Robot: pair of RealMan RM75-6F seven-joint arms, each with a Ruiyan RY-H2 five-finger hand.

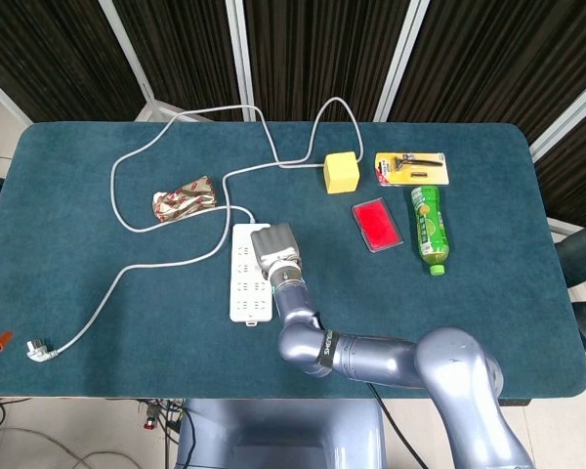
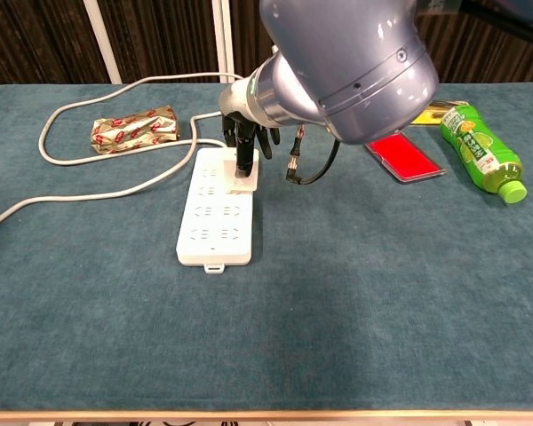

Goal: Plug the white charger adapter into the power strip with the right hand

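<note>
The white power strip lies flat left of the table's centre, its grey cable looping away to the back. My right hand hangs over the strip's far right part, dark fingers pointing down. They pinch the white charger adapter, which sits on the strip's right edge and looks slightly tilted. I cannot tell whether its prongs are in a socket. In the head view the hand hides the adapter. My left hand shows in neither view.
A foil snack wrapper lies left of the strip. To the right are a yellow cube, a red case, a green bottle and a razor pack. The cable's plug lies near the front left edge.
</note>
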